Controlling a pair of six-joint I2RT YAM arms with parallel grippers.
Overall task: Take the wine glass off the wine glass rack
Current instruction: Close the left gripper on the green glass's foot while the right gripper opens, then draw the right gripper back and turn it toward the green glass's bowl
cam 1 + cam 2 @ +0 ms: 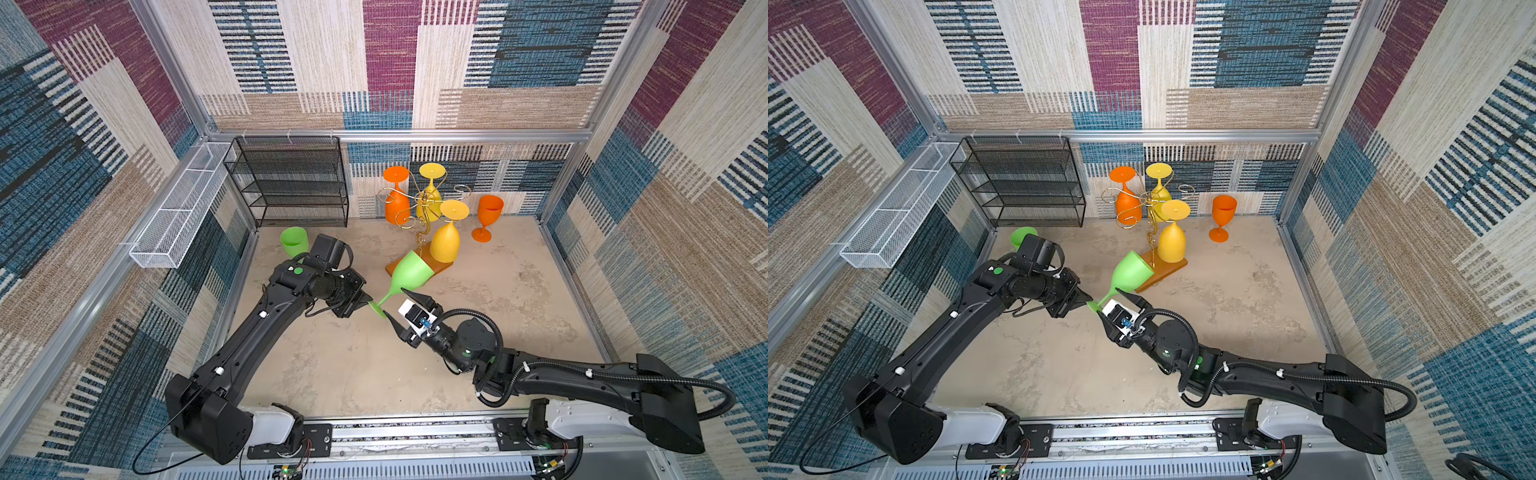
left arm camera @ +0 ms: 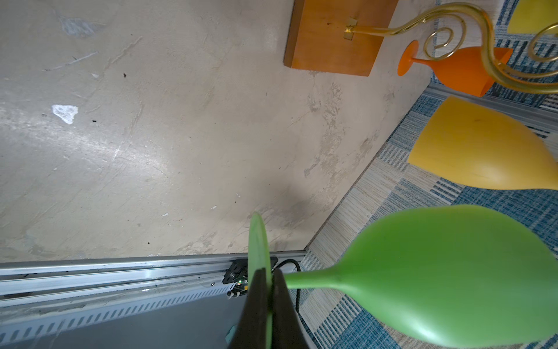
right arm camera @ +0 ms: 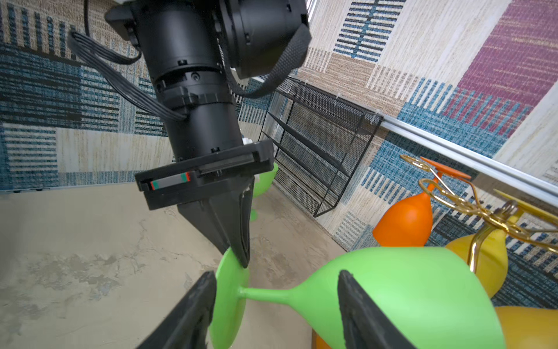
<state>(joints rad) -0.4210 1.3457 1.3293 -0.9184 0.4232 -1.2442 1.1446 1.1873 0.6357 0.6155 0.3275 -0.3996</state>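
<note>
Two claws, our finding: left gripper (image 1: 371, 300) pinched on wine glass (image 1: 409, 272) foot, right gripper (image 1: 394, 301) spread (astride stem).

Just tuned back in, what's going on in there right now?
The left gripper is shut on the round foot of the matte green wine glass, holding it roughly level above the table, off the gold wire wine glass rack with the wooden base. The right gripper is open, its fingers either side of the stem, not gripping. An orange glass and two yellow glasses hang upside down on the rack; a second orange glass and a second green glass stand on the table.
</note>
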